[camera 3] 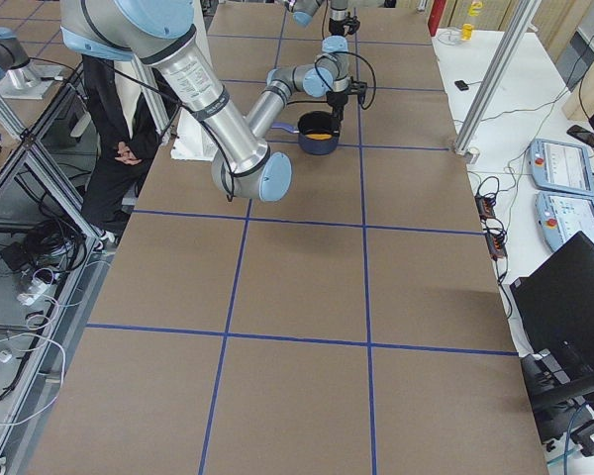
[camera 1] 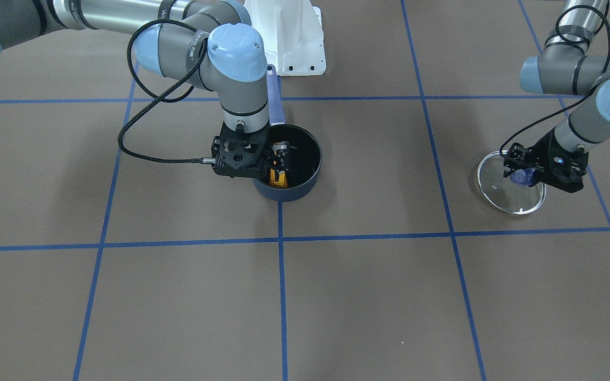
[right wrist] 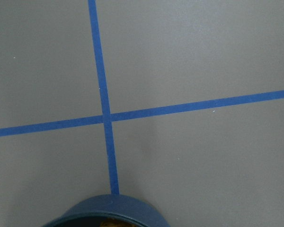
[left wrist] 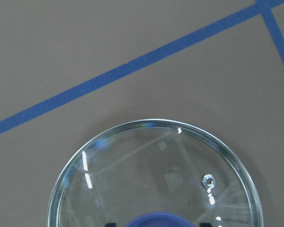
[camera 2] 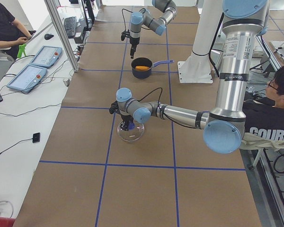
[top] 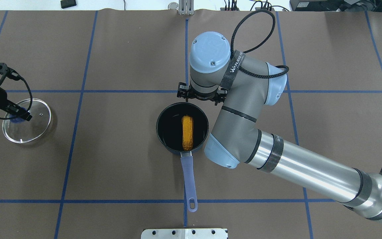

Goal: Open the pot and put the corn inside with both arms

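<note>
The dark blue pot (top: 164,116) stands open at mid-table, also in the front view (camera 1: 284,194). The orange-yellow corn (top: 187,132) lies flat on its floor. My right gripper (camera 1: 280,159) hangs over the pot's far rim, fingers apart above the corn (camera 1: 277,181), not holding it. Its wrist view shows mostly the table, with the pot's rim (right wrist: 109,208) at the bottom edge. The glass lid (top: 33,122) hangs just above the table far to the left. My left gripper (camera 1: 522,175) is shut on its blue knob (left wrist: 161,221), with a finger on each side.
The pot's long blue handle (top: 188,179) points toward the robot's base. The white base mount (camera 1: 294,37) stands behind it. Blue tape lines grid the brown table. People and control tablets (camera 2: 26,78) are beside the table's edges.
</note>
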